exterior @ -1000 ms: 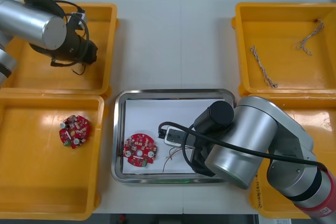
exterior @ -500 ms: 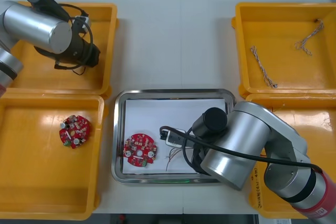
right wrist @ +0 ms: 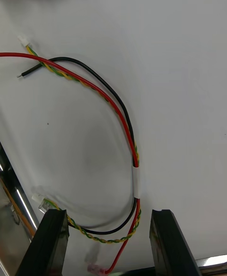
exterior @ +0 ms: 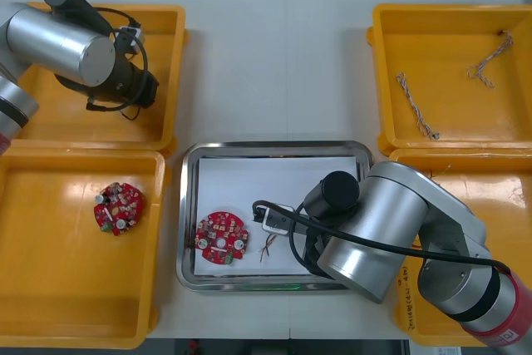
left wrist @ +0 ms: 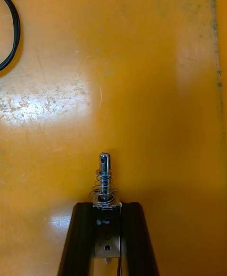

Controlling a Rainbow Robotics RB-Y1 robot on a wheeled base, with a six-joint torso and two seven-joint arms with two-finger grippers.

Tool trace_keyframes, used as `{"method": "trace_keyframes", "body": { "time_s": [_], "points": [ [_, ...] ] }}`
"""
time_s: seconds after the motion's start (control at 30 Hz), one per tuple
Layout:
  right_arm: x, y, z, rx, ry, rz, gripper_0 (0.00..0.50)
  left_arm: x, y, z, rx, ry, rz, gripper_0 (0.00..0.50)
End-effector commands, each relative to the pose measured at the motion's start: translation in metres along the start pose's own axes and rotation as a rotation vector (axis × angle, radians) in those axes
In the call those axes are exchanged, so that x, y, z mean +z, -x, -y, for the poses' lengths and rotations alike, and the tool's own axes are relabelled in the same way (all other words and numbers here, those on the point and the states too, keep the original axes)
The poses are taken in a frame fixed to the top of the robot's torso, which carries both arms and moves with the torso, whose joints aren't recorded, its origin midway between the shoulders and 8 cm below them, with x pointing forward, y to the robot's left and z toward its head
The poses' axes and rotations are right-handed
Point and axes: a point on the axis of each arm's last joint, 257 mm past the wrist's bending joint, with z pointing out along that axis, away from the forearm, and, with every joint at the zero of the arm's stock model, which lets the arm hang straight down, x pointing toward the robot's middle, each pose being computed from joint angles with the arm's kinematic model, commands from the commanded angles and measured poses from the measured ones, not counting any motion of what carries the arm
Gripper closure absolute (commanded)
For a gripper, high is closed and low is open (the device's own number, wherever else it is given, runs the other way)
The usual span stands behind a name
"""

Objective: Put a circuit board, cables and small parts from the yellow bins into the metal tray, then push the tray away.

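- A light table carries everything, with 1 metal tray, white inside, at its near middle.
- 4 yellow bins flank the tray, 2 to its left and 2 to its right.
- 2 arms are at work. The right gripper hangs low over the tray's right half, fingers spread wide and gripping nothing. The left gripper is in the bin left of and beyond the tray, fingers pinching a small metal part.
- 2 round red circuit boards: 1 lies in the tray's near-left part, and 1 in the bin directly left of the tray.
- 1 cable bundle of red, black and twisted yellow-green strands, bound by 1 white sleeve, lies in the tray between the spread fingers and the board.
- 2 twisted cables lie apart in the bin right of and beyond the tray.
- The 1 small metal part stands out past the left fingertips, a wire coil round it.
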Motion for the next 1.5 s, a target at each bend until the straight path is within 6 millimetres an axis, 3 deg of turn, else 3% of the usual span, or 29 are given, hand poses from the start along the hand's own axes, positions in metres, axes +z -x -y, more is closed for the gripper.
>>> {"method": "trace_keyframes", "body": {
  "time_s": [0.03, 0.4, 0.63, 0.8, 1.03, 1.2, 1.5],
  "points": [
    [-0.005, 0.001, -0.001, 0.024, -0.013, 0.017, 0.000, -0.010, 0.025, 0.016, 0.174, -0.014, 0.047, 0.500],
    [-0.048, 0.002, 0.029, 0.106, -0.053, 0.004, 0.000, -0.015, 0.022, -0.001, 0.176, 0.000, 0.026, 0.500],
    [-0.085, 0.026, 0.064, 0.163, -0.082, 0.108, 0.000, -0.023, 0.022, -0.021, 0.162, 0.009, 0.023, 0.500],
    [-0.103, 0.029, 0.086, 0.245, -0.056, 0.174, 0.000, -0.037, 0.023, -0.037, 0.134, 0.019, 0.004, 0.500],
    [-0.127, 0.007, 0.126, 0.358, -0.096, 0.213, 0.000, -0.067, 0.020, -0.058, 0.106, 0.051, -0.045, 0.500],
    [-0.159, -0.005, 0.167, 0.487, -0.202, 0.264, 0.000, -0.091, 0.013, -0.073, 0.079, 0.058, -0.056, 0.500],
    [-0.192, -0.034, 0.205, 0.650, -0.243, 0.323, 0.000, -0.127, 0.000, -0.074, 0.059, 0.062, -0.078, 0.500]
  ]
}}
